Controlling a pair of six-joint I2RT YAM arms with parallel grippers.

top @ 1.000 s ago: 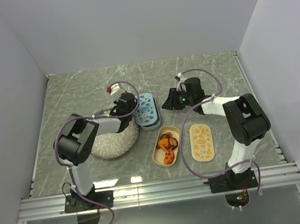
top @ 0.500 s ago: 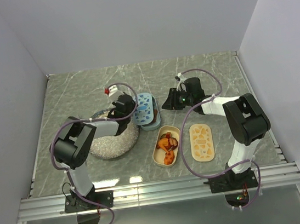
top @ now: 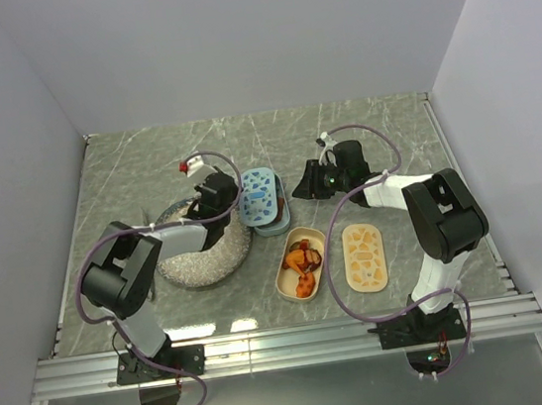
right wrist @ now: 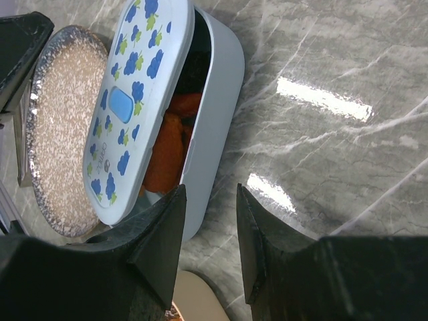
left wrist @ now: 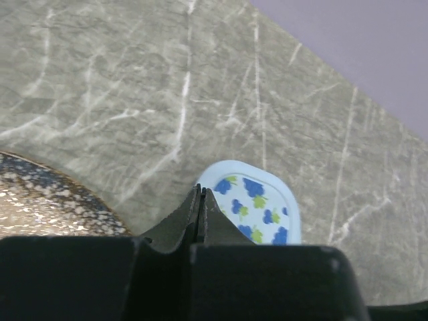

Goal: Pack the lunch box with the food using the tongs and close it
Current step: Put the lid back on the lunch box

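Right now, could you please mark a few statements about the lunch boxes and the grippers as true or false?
1. The left gripper is shut. True.
2. The blue lid sits flush on the blue lunch box. False: it lies askew, and food shows through the gap.
3. The beige tub also holds food. True.
4. The right gripper holds tongs. False: it is open and holds nothing.

The left arm (top: 111, 278) is bent sharply at the elbow, forearm reaching away and to the right; the left gripper (left wrist: 201, 199) is pinched tight, jaws touching. The right arm (top: 443, 215) folds leftward, and the right gripper (right wrist: 209, 195) stands partly parted, jaws apart.
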